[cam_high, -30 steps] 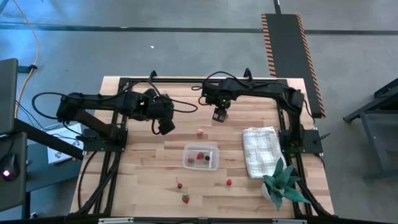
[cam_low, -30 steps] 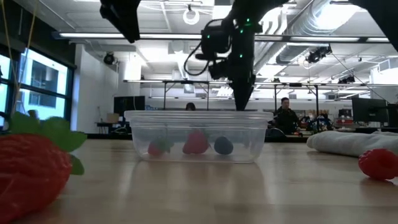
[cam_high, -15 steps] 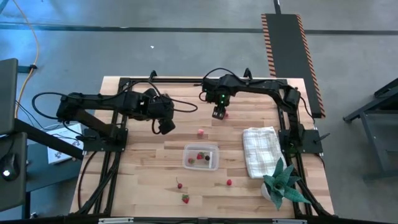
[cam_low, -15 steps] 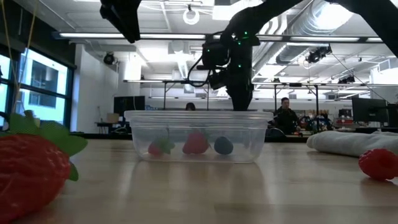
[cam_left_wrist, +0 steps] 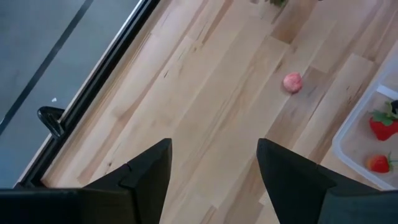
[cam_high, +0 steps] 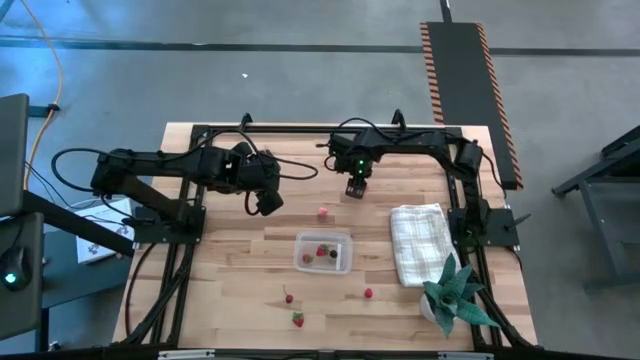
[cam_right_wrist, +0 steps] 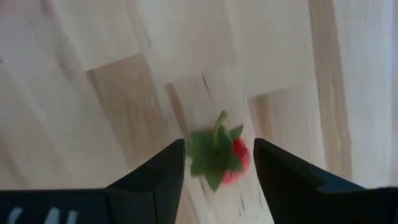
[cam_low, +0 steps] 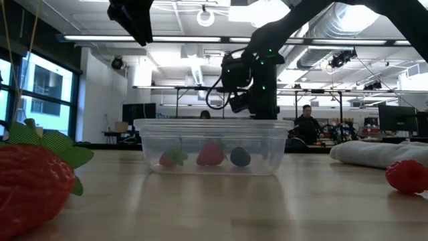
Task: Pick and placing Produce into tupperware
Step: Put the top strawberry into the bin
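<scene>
The clear tupperware (cam_high: 323,252) sits mid-table with two red strawberries and a dark berry inside (cam_low: 210,154). A pinkish fruit (cam_high: 323,212) lies just beyond it, toward the far edge. Three more red pieces lie near the front edge (cam_high: 288,297) (cam_high: 298,319) (cam_high: 368,293). My right gripper (cam_high: 355,190) is open, low near the far edge. In the right wrist view (cam_right_wrist: 219,144) its fingers stand on either side of a green-topped strawberry (cam_right_wrist: 219,158) that lies on the wood. My left gripper (cam_high: 265,207) hangs open above the table, left of the pinkish fruit (cam_left_wrist: 292,81).
A folded white checked cloth (cam_high: 418,243) lies right of the tupperware, with a green spiky plant (cam_high: 452,295) in front of it at the right front corner. The black arm frame (cam_high: 300,130) runs along the far and side edges. People sit in the room beyond.
My right gripper has come down toward the table near the far edge and shifted slightly right. It now straddles the strawberry there. The left arm and the fruit have kept still.
</scene>
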Tool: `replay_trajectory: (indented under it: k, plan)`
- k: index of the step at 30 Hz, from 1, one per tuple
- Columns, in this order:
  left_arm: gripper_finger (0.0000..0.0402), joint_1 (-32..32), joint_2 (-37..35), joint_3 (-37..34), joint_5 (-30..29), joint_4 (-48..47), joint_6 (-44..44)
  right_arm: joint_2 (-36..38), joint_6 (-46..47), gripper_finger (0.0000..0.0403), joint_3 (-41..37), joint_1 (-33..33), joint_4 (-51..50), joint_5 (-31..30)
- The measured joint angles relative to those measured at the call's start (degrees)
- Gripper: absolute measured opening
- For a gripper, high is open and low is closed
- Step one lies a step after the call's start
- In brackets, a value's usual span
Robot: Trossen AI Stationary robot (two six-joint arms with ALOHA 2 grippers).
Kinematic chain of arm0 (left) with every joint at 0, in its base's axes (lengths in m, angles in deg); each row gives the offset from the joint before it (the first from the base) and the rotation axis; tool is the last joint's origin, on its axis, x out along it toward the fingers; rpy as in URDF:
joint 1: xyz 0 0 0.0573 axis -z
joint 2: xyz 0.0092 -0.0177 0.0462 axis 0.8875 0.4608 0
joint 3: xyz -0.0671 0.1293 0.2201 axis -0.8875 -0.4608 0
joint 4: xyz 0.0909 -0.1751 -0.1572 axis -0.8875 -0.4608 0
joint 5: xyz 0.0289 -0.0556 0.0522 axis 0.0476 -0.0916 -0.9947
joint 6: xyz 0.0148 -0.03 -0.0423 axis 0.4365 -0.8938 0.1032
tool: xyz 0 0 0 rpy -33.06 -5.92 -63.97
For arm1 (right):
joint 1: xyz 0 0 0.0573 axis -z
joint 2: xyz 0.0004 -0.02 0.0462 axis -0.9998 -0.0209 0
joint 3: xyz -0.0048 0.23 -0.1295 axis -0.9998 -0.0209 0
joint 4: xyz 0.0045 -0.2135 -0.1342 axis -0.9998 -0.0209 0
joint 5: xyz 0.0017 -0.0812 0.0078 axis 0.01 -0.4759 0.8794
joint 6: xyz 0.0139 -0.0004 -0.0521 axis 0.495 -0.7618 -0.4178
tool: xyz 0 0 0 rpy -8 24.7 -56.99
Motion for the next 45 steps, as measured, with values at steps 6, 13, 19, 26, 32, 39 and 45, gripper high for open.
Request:
replay_trajectory:
  k: [6,13,19,26,32,39,45]
  plan:
    - [0.0225,0.0,0.0,0.0,0.0,0.02,-0.06,0.0,-0.32,0.0184,-0.75,0.0,2.71,0.0]
    - [0.0225,0.0,0.02,0.0,0.0,0.07,-0.24,0.0,-0.52,0.0184,-0.75,0.0,3.72,0.0]
    - [0.0225,0.0,0.02,0.0,0.0,0.24,-0.46,0.0,-0.6,0.0184,-0.75,0.0,3.87,0.0]
    - [0.0225,0.0,0.02,0.0,0.0,0.25,-0.46,-1.01,-0.15,0.0184,-0.75,0.0,4.36,0.72]
    - [0.0225,0.0,0.02,0.0,0.0,0.36,-0.5,-2.47,0.11,0.0184,-0.75,0.0,4.89,0.76]
    - [0.0225,0.0,0.02,0.0,0.0,0.44,-0.5,-2.47,1.29,0.0112,-0.75,0.0,4.91,0.81]
    - [0.0225,0.0,0.02,0.0,0.0,0.44,-0.52,-2.47,1.56,0.0013,-0.75,0.0,4.89,0.84]
